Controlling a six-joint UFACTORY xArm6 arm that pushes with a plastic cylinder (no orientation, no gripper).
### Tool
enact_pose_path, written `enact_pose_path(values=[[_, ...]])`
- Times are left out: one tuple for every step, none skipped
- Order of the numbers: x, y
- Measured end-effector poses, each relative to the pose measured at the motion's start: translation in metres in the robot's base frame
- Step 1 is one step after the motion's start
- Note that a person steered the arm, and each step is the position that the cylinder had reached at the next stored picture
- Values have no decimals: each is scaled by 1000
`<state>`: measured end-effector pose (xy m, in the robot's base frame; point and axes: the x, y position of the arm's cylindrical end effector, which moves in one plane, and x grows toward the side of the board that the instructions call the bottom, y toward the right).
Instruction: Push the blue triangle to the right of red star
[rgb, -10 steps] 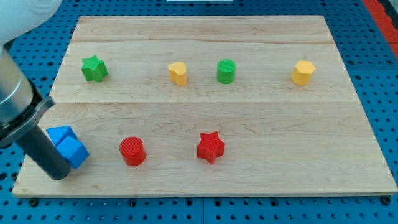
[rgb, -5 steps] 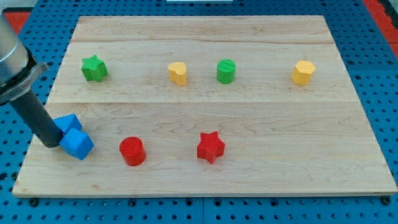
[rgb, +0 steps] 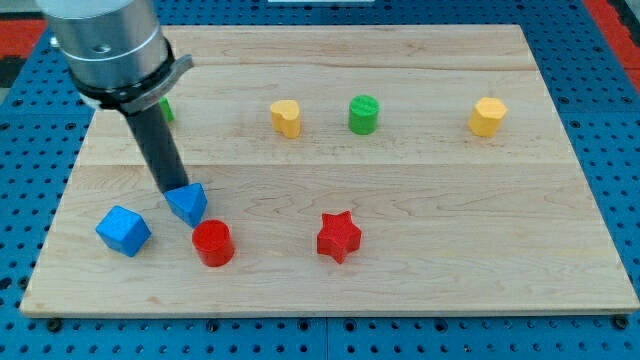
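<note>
The blue triangle (rgb: 188, 204) lies on the wooden board (rgb: 420, 190) at the lower left, touching or nearly touching the top of the red cylinder (rgb: 212, 243). The red star (rgb: 338, 237) lies well to the triangle's right, below the board's middle. My tip (rgb: 171, 192) sits against the triangle's upper left edge. The rod slants up to the view's upper left and hides most of the green star (rgb: 165, 108).
A blue cube (rgb: 123, 231) lies left of the triangle. Along the upper row stand a yellow heart-shaped block (rgb: 286, 117), a green cylinder (rgb: 364, 114) and a yellow hexagonal block (rgb: 488, 116). A blue pegboard surrounds the board.
My tip swung from the board's lower left edge up and to the right. The blue triangle separated from the blue cube and slid right, up to the red cylinder.
</note>
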<state>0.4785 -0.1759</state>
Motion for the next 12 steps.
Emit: enact_pose_path(values=[[14,-8],[22,10],[28,36],[37,39],[35,52],[18,97],[4,141],[0,162],[-1,143],[9,109],[20,124],[17,167]])
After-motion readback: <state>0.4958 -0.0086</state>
